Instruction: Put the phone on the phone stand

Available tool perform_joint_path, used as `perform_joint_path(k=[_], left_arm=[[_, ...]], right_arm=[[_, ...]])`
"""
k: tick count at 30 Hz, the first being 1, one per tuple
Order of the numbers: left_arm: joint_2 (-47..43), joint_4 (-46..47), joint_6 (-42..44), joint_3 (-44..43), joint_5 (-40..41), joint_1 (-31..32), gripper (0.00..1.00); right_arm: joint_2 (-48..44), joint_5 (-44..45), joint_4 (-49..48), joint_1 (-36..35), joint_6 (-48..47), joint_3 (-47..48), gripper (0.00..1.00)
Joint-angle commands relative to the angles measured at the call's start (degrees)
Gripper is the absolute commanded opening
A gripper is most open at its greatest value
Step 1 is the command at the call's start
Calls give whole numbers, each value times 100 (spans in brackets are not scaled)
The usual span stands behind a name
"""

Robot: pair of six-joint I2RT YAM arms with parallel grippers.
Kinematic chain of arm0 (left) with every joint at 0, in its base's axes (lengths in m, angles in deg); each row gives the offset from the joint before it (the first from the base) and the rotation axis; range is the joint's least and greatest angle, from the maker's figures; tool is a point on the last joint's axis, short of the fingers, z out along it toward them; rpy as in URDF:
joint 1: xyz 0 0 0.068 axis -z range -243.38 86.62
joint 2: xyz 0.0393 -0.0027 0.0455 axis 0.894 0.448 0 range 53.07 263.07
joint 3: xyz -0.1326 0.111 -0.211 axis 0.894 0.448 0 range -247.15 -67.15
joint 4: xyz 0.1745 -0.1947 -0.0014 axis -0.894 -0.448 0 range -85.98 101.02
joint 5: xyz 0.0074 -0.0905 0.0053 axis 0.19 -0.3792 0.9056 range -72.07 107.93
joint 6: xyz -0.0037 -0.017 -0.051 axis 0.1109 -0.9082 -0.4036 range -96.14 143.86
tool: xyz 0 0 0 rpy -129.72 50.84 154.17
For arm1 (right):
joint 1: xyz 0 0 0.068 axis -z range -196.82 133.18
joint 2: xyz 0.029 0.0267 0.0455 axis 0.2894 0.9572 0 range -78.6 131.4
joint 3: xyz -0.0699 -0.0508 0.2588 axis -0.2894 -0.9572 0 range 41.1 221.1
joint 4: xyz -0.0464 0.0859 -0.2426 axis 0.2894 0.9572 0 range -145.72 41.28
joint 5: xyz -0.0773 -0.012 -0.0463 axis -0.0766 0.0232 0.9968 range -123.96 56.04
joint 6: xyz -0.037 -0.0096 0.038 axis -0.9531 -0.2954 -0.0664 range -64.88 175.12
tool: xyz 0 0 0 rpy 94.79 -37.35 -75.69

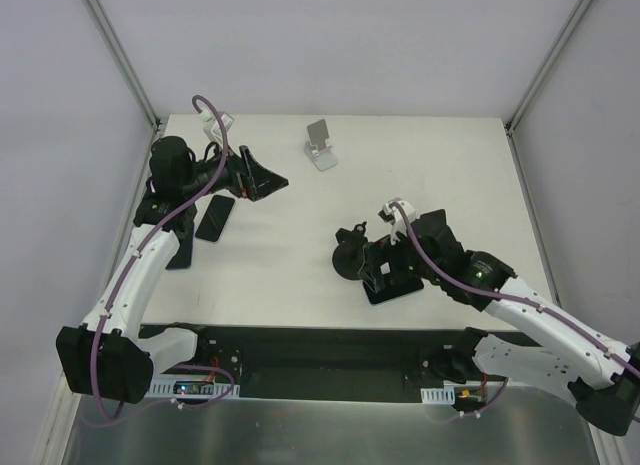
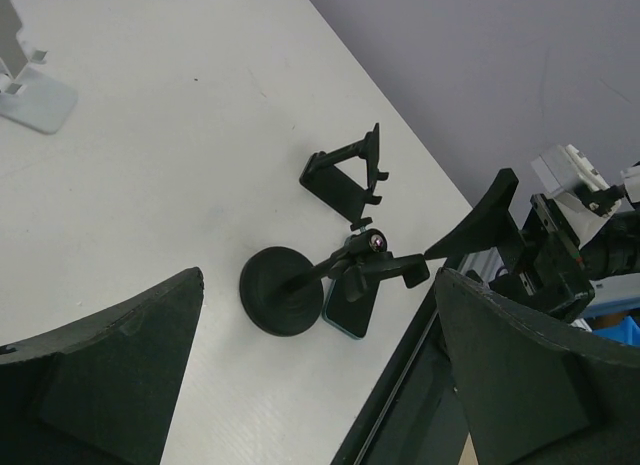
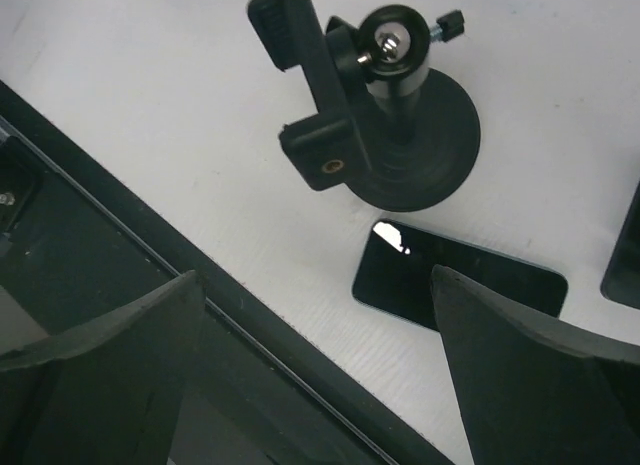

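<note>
Lying flat, the phone (image 3: 410, 275) sits beside the black stand (image 3: 445, 135).

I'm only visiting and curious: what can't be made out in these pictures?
White stand: left wrist view, cut off by the left edge.
Phone beside the black stand: right wrist view, partly covered by the right jaw.
Dark shape under the left arm: top view, mostly hidden, unidentifiable.
</note>
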Motion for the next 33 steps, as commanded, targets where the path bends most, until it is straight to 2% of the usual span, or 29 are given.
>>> perform_joint_path(k=[1,3,4,7,12,14,20,28,30,31,33], left_arm=[[-110,110,-103,-234,-258,56,98],[-84,110,-76,-226,-249,82,98],[-57,110,-59,-226,-241,91,98],[66,110,-85,-217,-249,144,97],[189,110,-120,-226,-285,232,97],[180,110,-85,-208,-249,276,97],[224,110,-103,-217,-276,363,97],[180,110,-15,-182,-205,443,97],[180,110,-24,-190,-223,469,97],[189,110,-24,-190,-232,478,97],[154,102,-6,-191,-197,495,97]], right_arm=[[-82,-428,-894,-30,296,-15,98],[67,-278,-1000,40,578,107,99],[172,-259,-1000,93,1006,178,94],[559,-583,-1184,313,1955,205,90],[569,-822,-2326,558,3135,-619,90],[421,-839,-2799,664,3600,-875,87],[226,-1085,-3653,1007,4226,-1421,79],[454,-1542,-4428,1315,4859,-1711,77],[533,-1612,-4691,1332,4938,-1807,70],[551,-1639,-4805,1333,4973,-1843,51],[639,-1709,-4955,1333,5009,-1878,37]])
